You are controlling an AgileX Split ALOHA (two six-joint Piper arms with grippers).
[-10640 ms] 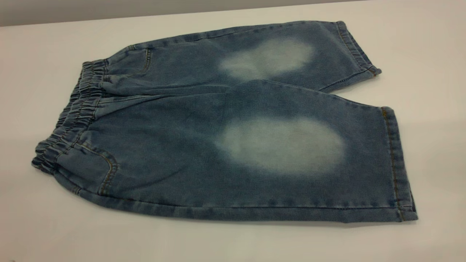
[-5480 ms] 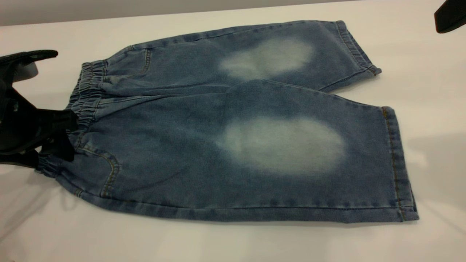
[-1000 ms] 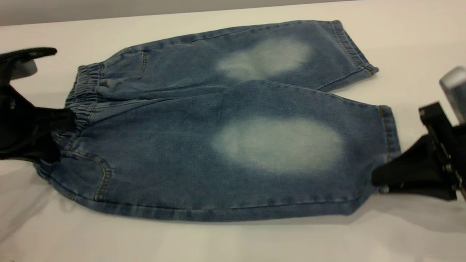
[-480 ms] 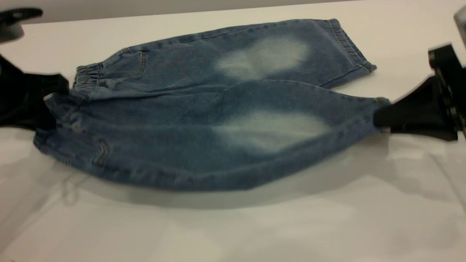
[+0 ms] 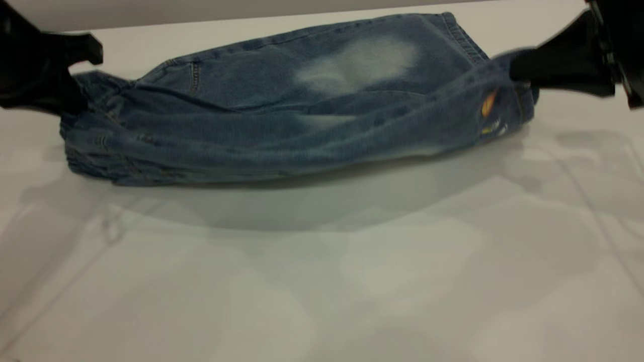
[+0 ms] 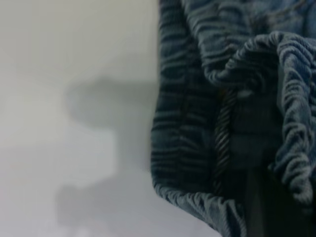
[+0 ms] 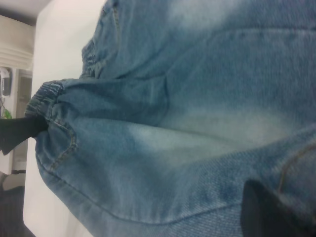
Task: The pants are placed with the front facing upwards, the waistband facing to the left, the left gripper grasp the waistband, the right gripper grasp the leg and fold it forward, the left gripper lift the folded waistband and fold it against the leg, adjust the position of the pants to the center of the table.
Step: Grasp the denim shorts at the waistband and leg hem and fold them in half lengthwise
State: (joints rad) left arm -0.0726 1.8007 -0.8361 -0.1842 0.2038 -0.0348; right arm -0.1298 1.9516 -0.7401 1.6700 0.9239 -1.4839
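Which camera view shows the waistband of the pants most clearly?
The left wrist view: the waistband fills its right half, with gathered ridges and a cord visible. The exterior view shows it only bunched at the pants' end beside the left gripper. The right wrist view shows a small far part.

The white-grey table (image 5: 322, 281) carries the blue denim pants (image 5: 241, 85); their far half lies flat on it
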